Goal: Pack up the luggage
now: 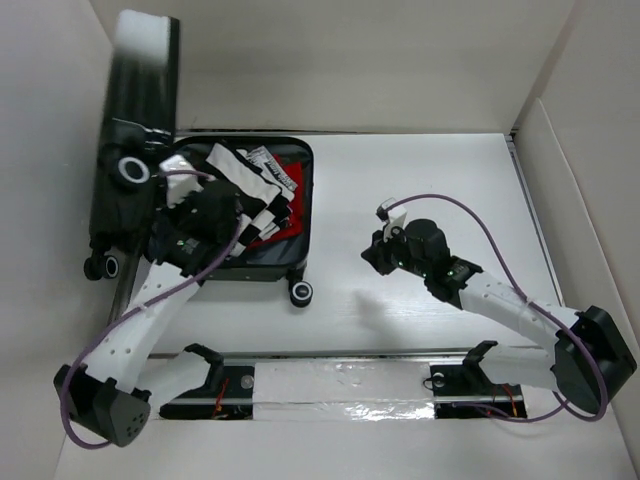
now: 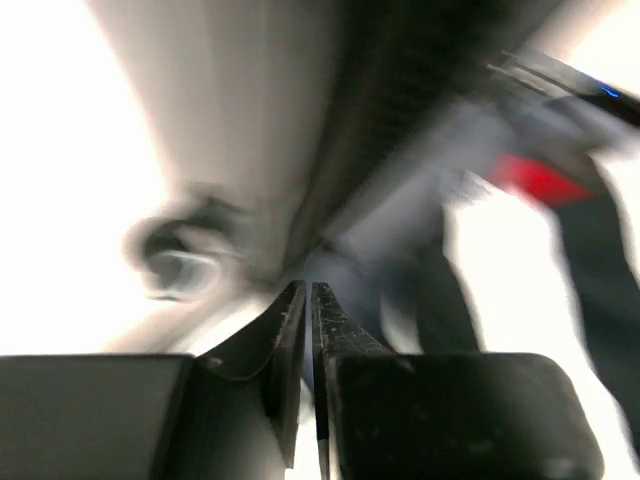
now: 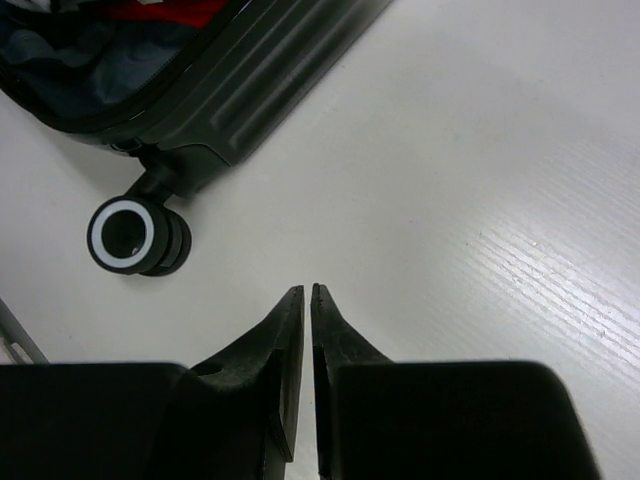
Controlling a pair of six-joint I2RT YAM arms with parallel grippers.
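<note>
The luggage (image 1: 306, 205) lay open at the left of the table (image 1: 430, 170), clothes (image 1: 235, 170) inside. My left gripper (image 2: 307, 290) hovered over it, jaws pressed together. My right gripper (image 3: 305, 292), likewise closed, hung over the tabletop nearby.

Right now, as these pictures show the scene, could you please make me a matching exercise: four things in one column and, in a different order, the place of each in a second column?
Things
1. left fingers
2. right fingers
3. luggage lid
4. red cloth

Places
A. lying inside the luggage base
B. above bare table, right of the luggage base
C. raised open, at the left side of the base
D. above the luggage base

Pairs: 1-D, 2-B, 3-C, 4-A.
</note>
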